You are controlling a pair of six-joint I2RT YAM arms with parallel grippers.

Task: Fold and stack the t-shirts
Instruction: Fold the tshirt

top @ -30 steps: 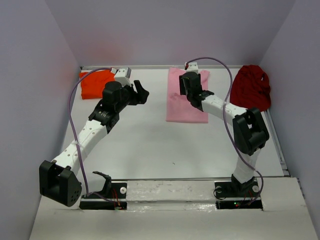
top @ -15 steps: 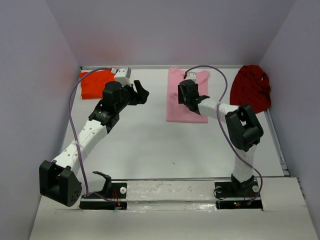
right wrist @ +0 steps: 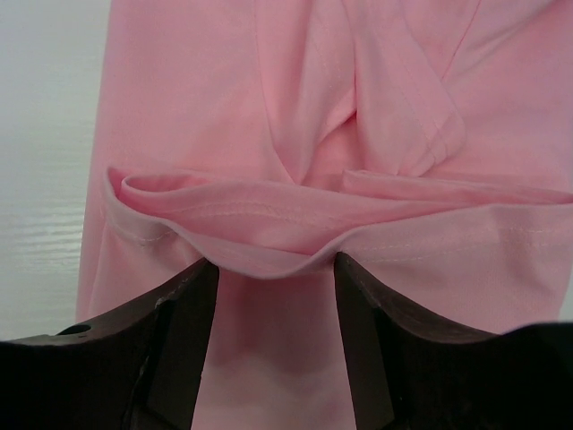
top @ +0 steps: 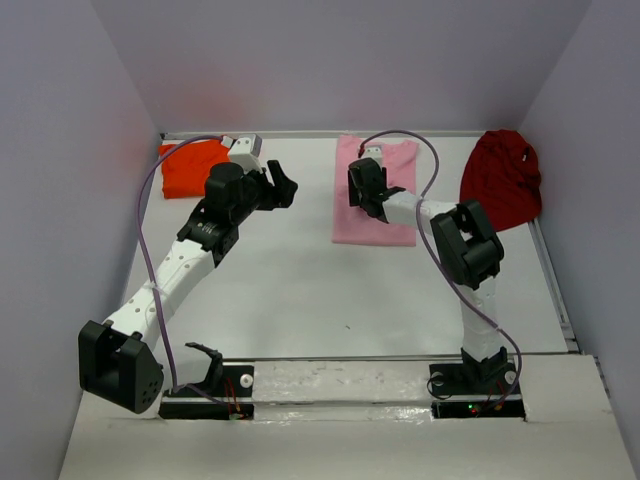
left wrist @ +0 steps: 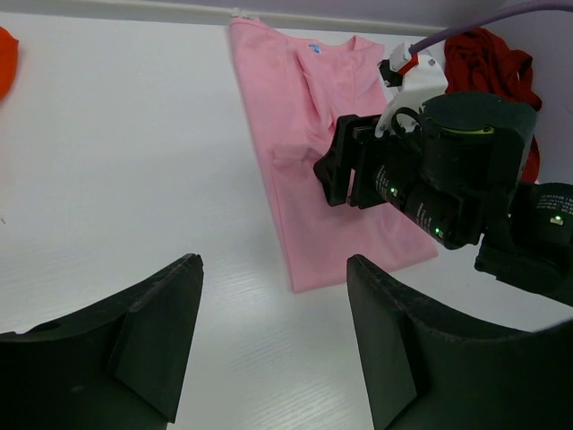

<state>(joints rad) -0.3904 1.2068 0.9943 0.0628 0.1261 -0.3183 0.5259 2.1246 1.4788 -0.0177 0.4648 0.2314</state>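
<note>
Pink t-shirt point(right wrist: 295, 107) lies under the right pincer point(right wrist: 270, 269), its hem fold between the spread jaws.

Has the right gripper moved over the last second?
Yes. The right gripper has moved down toward the pink t-shirt.

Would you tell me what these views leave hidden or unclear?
- Orange shirt: in the top view its right edge is behind the left arm; in the left wrist view only a sliver shows at the frame edge.
- Dark red shirt: in the left wrist view it is mostly behind the right arm.
- Pink shirt: in the top view its middle is under the right gripper; in the right wrist view the raised hem lies across the fingers, so contact is unclear.
</note>
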